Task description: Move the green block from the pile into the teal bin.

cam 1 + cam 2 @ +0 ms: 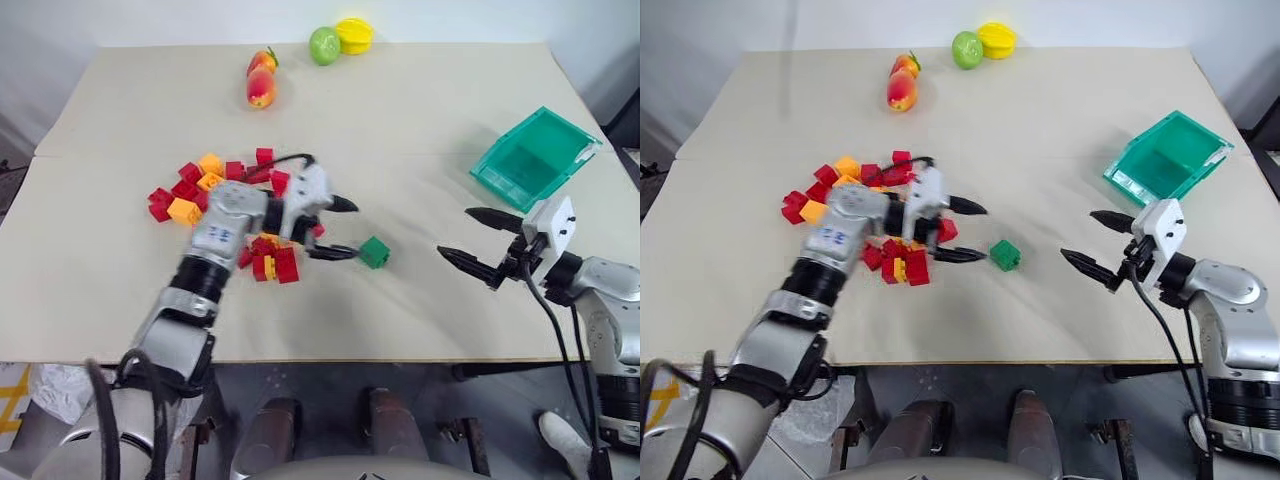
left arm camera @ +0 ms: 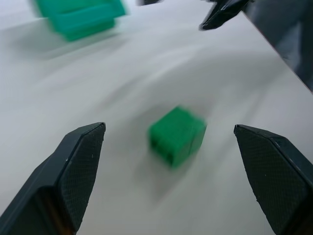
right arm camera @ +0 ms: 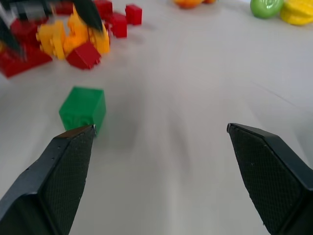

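Note:
The green block [image 1: 374,252] lies alone on the table, just right of the pile [image 1: 215,205] of red and orange-yellow bricks. My left gripper [image 1: 342,229] is open over the pile's right edge, pointing right, its near fingertip close to the block but not touching it. In the left wrist view the block [image 2: 176,135] sits on the table beyond and between the spread fingers. My right gripper [image 1: 479,240] is open at the right, pointing left toward the block [image 3: 82,108], with nothing in it. The teal bin [image 1: 536,156] stands tilted behind my right gripper, with nothing showing inside.
Toy fruit lies at the table's far edge: two red-orange pieces [image 1: 261,80], a round green one [image 1: 324,45] and a yellow one [image 1: 353,35]. The table's front edge [image 1: 400,358] runs just below both grippers. Bare tabletop separates the block from the bin.

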Tool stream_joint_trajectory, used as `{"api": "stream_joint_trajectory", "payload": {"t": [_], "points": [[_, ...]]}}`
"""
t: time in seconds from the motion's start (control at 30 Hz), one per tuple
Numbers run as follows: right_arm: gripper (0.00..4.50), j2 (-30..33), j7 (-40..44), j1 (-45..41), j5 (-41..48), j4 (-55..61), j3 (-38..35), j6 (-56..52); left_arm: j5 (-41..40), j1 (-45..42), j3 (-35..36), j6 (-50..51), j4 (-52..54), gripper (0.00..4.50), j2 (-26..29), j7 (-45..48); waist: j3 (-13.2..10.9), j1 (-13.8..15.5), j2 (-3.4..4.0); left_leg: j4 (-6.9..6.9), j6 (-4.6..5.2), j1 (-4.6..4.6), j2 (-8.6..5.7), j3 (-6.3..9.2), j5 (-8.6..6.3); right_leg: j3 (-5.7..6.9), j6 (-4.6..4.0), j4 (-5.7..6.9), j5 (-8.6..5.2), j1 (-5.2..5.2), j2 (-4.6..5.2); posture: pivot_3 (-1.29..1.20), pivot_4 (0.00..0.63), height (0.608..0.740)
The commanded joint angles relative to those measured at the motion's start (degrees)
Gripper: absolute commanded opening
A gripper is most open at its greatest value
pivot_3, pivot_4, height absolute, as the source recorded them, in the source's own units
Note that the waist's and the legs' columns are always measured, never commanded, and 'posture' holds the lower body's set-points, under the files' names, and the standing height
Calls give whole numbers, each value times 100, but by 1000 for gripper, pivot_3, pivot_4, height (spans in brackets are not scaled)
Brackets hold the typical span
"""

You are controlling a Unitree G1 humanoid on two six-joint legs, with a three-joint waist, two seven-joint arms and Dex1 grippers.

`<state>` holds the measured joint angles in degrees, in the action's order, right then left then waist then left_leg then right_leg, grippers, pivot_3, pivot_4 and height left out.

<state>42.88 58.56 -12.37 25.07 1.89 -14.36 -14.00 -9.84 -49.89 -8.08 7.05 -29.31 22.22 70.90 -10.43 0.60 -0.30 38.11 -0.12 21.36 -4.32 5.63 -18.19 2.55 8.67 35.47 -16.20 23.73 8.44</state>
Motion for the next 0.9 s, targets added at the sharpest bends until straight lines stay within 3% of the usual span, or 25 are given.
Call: {"api": "stream_joint_trajectory", "payload": {"t": [0.03,0.2,0.3,0.4,0.63,0.73,0.9], "points": [[4500,457,195,234,242,160,-407,-352,-484,525,528,472,757,4479,588,164,0,1,0,-1,0,-1,4,2,0,-1,0,0,0,-2,1,0,150,740],[4500,987,448,627,364,254,-850,-600,-1035,1298,1209,882,1542,4479,1137,53,0,73,0,4,6,0,6,5,-3,-3,1,-6,1,-6,6,0,150,740],[4500,1522,546,882,358,475,-1169,-988,-1737,2302,2152,1016,2080,4479,1521,171,1,69,3,-1,9,-1,10,5,-6,-5,1,-11,1,-8,7,0,150,740],[4500,1670,458,947,481,873,-1088,-1363,-2120,2800,2599,933,2340,4479,1595,159,2,36,6,-6,9,-10,16,1,-11,-7,-2,-22,-1,-9,6,0,150,740],[4500,914,-726,200,492,1912,247,-2456,-2463,3250,2674,500,2581,4479,1414,464,2,84,6,8,9,-14,14,4,-12,-7,-6,-43,5,-24,9,0,150,740],[4500,235,-1218,-504,387,1857,1048,-2897,-2317,3248,2304,140,2476,4479,1317,809,2,67,6,5,9,-14,16,5,-12,-7,-6,-46,6,-20,7,0,150,740],[4500,-314,-1616,-1235,-322,1114,1963,-2822,-1914,2893,1764,-205,2057,4479,1199,764,2,78,6,3,9,-8,12,4,-12,-5,-7,-45,6,-13,6,0,150,740]]}}
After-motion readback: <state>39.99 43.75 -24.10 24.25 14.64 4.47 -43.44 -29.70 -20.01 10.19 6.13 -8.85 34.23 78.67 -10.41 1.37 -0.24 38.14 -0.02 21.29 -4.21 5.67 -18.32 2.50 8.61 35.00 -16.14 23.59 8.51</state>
